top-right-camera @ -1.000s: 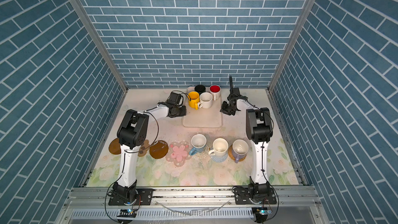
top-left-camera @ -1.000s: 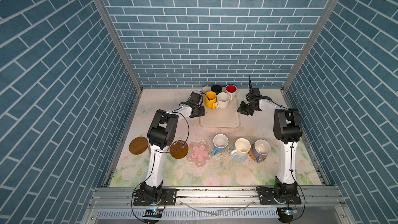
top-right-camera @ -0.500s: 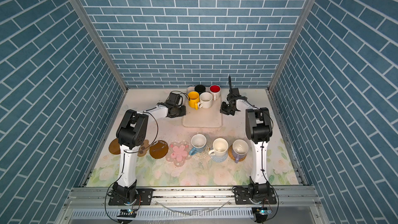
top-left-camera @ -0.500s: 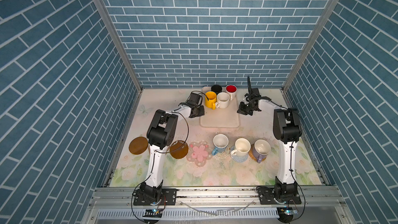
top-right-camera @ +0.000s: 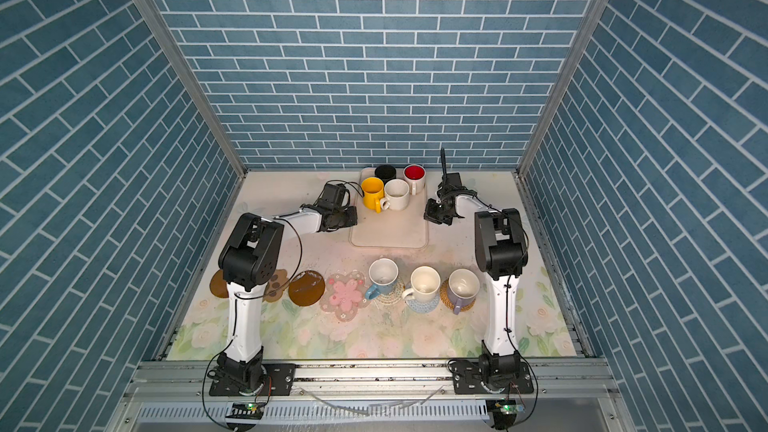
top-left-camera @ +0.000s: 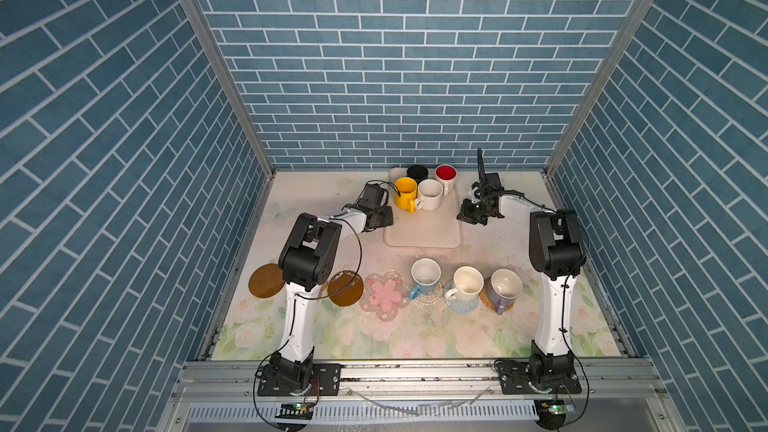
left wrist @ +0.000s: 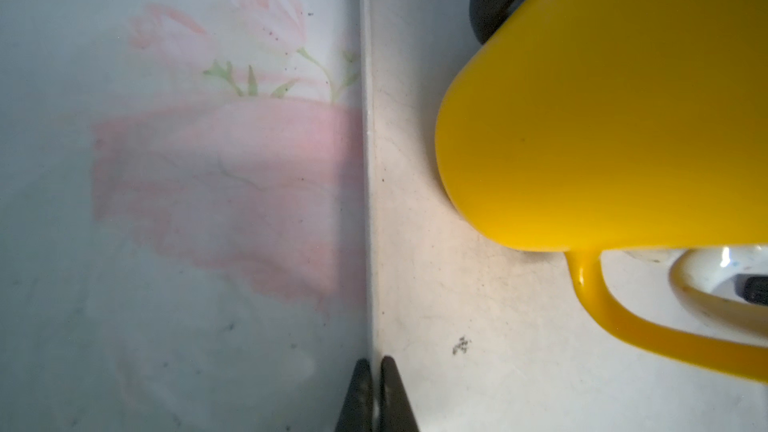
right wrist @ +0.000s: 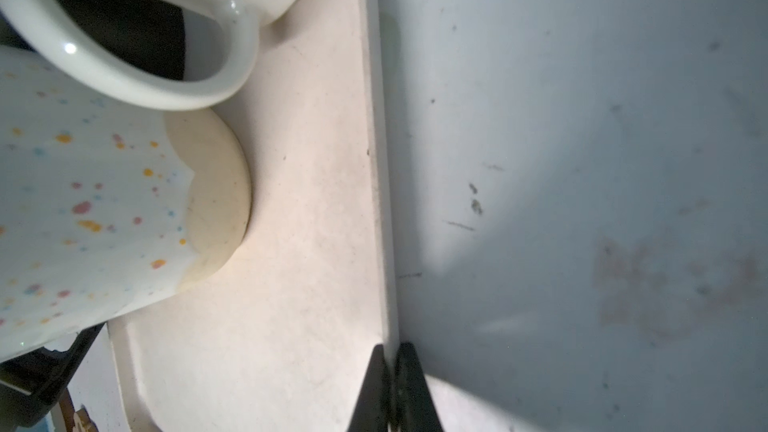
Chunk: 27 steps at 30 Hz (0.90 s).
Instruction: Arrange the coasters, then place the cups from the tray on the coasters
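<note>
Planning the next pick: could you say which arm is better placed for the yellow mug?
Probably left: the left gripper pinches the tray rim beside the yellow mug; the right gripper grips the opposite rim, farther away.

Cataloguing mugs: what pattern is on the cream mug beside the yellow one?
The cream mug has multicoloured speckles; right wrist view shows best.
</note>
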Each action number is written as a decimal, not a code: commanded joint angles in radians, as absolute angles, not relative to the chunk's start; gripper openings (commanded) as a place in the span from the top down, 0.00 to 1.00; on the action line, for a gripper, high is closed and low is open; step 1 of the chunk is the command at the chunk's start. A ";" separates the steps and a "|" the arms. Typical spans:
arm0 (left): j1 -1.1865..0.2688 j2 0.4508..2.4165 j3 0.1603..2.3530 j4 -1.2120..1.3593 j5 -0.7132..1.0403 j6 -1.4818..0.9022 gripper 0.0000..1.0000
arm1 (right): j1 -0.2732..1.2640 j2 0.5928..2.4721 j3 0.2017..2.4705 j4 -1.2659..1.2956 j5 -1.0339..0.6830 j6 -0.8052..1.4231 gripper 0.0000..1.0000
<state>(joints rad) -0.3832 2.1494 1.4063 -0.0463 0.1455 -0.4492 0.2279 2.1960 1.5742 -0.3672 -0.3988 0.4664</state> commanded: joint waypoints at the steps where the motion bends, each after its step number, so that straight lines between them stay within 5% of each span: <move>1: -0.393 2.106 1.347 -0.125 0.166 -0.422 1.00 | 0.242 2.158 1.517 -0.414 -0.393 0.536 1.00; 27: -0.404 1.944 1.054 0.016 0.125 -0.471 1.00 | 0.290 2.023 1.299 -0.324 -0.367 0.555 1.00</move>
<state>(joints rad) -0.3958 1.9614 1.0908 0.0986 0.1169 -0.4801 0.2836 2.0472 1.3384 -0.2863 -0.3798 0.4931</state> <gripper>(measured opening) 0.070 0.071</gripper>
